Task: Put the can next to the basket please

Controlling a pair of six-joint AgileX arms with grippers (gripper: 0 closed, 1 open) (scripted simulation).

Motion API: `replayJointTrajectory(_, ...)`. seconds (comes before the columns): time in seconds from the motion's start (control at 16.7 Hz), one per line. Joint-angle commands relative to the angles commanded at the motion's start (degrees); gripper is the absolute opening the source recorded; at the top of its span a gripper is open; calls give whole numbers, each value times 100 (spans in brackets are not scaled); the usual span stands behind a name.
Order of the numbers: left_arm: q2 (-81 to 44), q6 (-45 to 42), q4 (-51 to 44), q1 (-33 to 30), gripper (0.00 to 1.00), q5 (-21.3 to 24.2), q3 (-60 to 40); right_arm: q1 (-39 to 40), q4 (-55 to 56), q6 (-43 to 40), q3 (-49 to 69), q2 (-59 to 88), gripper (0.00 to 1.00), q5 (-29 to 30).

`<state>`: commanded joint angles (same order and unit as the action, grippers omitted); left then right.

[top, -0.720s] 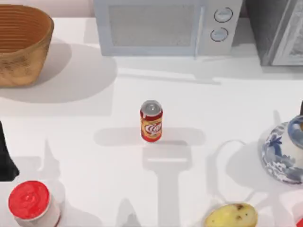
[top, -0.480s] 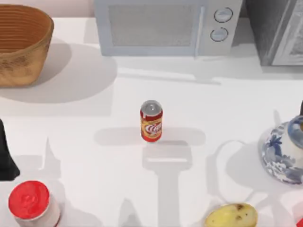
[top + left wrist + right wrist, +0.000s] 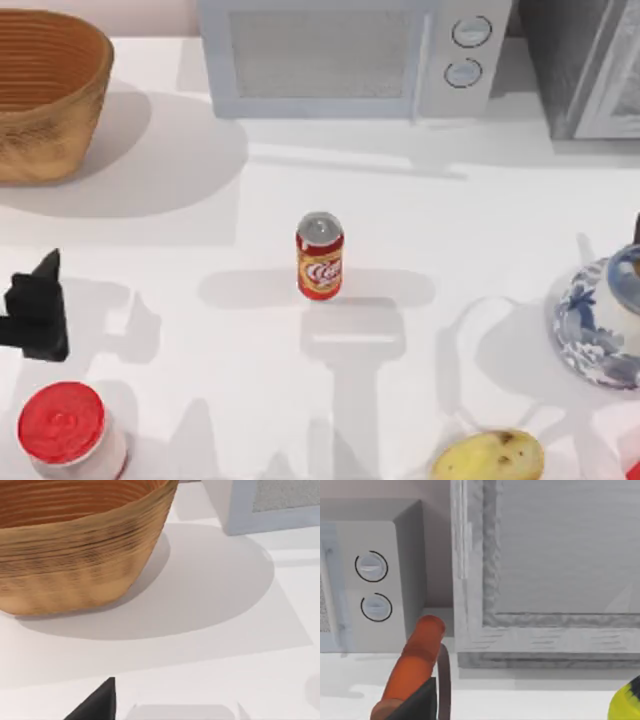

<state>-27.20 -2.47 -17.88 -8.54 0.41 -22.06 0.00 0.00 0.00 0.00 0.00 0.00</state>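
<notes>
Nothing done yet: the soda can [image 3: 320,257] stands mid-counter, well apart from the wicker basket [image 3: 45,95] at the far-left corner. The left gripper [image 3: 35,310] sits near the counter's left edge, apparently holding nothing; I cannot tell its opening.

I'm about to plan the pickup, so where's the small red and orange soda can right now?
In the top view, the small red and orange soda can stands upright near the white table's middle, in front of the microwave, apart from the woven wicker basket at far left.
</notes>
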Motion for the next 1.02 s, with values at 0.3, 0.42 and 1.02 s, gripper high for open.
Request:
replayJointTrajectory(0.3, -2719, -219, -1758, -737, 100, -5, -2114, 0, 0, 0, 0, 0, 100, 0)
replayJointTrajectory(0.42, -3901, -307, -2511, -1049, 100, -10, -3057, 0, 0, 0, 0, 0, 100, 0)
replayJointTrajectory(1.02, -8975, -610, -5591, -2430, 100, -17, -7977, 0, 0, 0, 0, 0, 100, 0)
